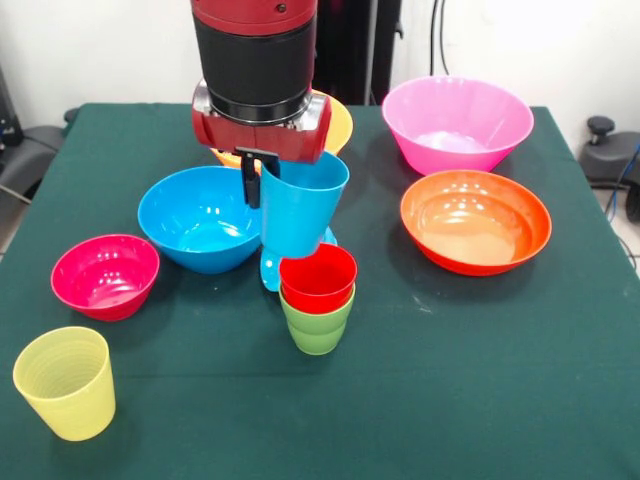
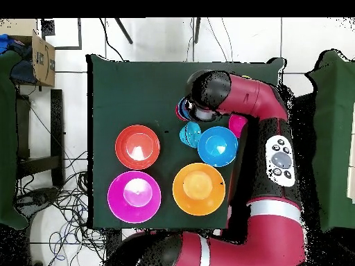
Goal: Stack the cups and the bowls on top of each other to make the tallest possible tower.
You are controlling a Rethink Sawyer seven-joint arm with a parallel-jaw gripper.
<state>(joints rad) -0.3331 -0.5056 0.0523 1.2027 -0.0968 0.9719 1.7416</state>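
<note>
My gripper (image 1: 258, 186) is shut on the rim of the light blue cup (image 1: 300, 215). It holds the cup tilted, above the table and just behind the tower. The tower is a red cup (image 1: 318, 272) nested in a lime green cup (image 1: 316, 328), and its red top shows in the overhead view (image 2: 183, 109) beside the arm. The ribbed yellow cup (image 1: 65, 382) stands alone at the near left. The small light blue bowl (image 1: 268, 272) is mostly hidden behind the held cup and also shows in the overhead view (image 2: 190, 134).
The medium blue bowl (image 1: 200, 215) sits left of the gripper and the small magenta bowl (image 1: 105, 275) further left. The wide red-orange bowl (image 1: 475, 220) and large pink bowl (image 1: 457, 122) are at the right. The yellow-orange bowl (image 1: 337, 125) is behind the arm.
</note>
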